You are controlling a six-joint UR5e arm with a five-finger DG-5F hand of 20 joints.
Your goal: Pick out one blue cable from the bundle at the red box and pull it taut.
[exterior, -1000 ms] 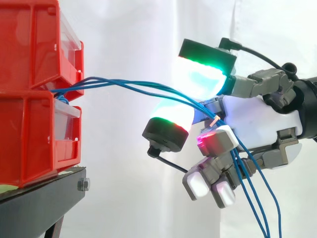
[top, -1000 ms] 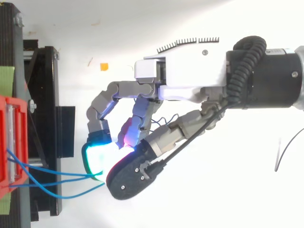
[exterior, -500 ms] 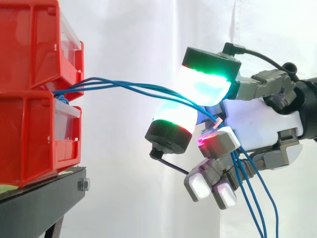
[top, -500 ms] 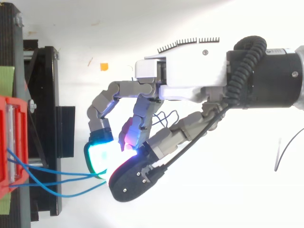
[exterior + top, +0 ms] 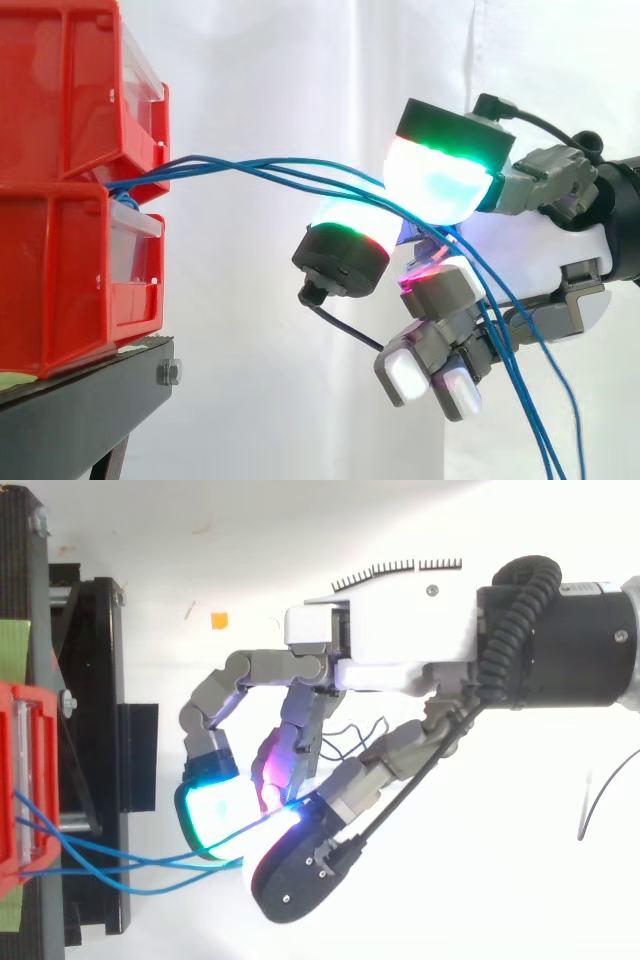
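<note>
White curtain [image 5: 280,80] leaves open room between red bins [image 5: 60,120] and hand [image 5: 540,250], fingers [image 5: 440,180] curled round blue cables [image 5: 215,160].

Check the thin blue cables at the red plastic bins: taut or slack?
Slack: the thin blue cables curve loosely from the red plastic bins to the hand, then droop.

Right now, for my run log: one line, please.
robot hand: among blue cables | cables: curved, not taut | red bins: cable origin

A robotics lab test set-up: stacked red bins [image 5: 60,250] sit at the edge of a black stand [image 5: 70,410], with a plain white curtain [image 5: 270,90] as backdrop.
</note>
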